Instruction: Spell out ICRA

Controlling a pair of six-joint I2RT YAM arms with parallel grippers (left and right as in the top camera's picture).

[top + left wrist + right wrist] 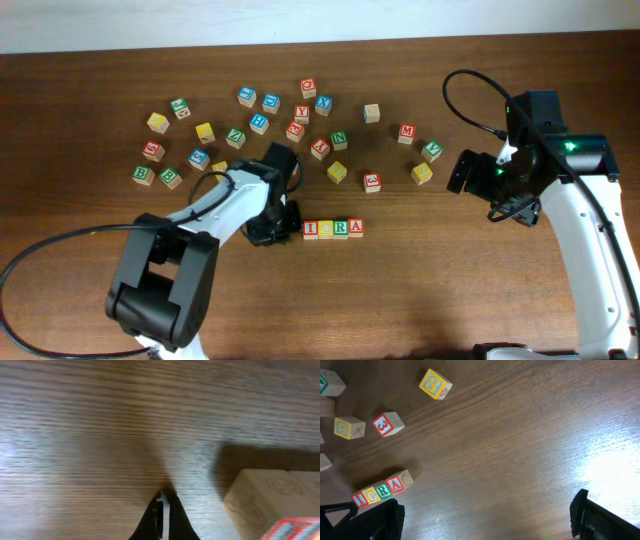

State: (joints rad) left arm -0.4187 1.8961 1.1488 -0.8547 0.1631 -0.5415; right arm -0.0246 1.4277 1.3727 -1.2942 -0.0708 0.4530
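So the ICRA row [333, 229] sits lined up on the table [420, 290], a bit below the scatter of loose blocks [258, 123], and the letters read I, C, R, A left to right from overhead.

The left gripper [290, 226] sits just beside the I end of the row. From above it's one dark blob, so you can't tell what the fingers are doing or whether it touches the block. The left wrist view sorts that out: the fingertips [172, 510] are pinched together with nothing between them, down close to the wood grain, and the end block [270, 502] is off to their right, not touching. That view only gives a pale carved side and a sliver of red edge, though (no letter readable from there).

The right gripper [485, 192] hovers well off to the right, away from the row. Overhead doesn't tell me much about its jaws. In the right wrist view the two fingers [370, 520] sit at opposite bottom corners, spread wide with only bare table between them.

The right wrist cam also catches the row from the side, tilted and small, with the four letters still legible. It shows the 3 block [387, 424] and a yellow S block [436, 384] further up the table, both well apart from the row. The left wrist cam shows neither of those.
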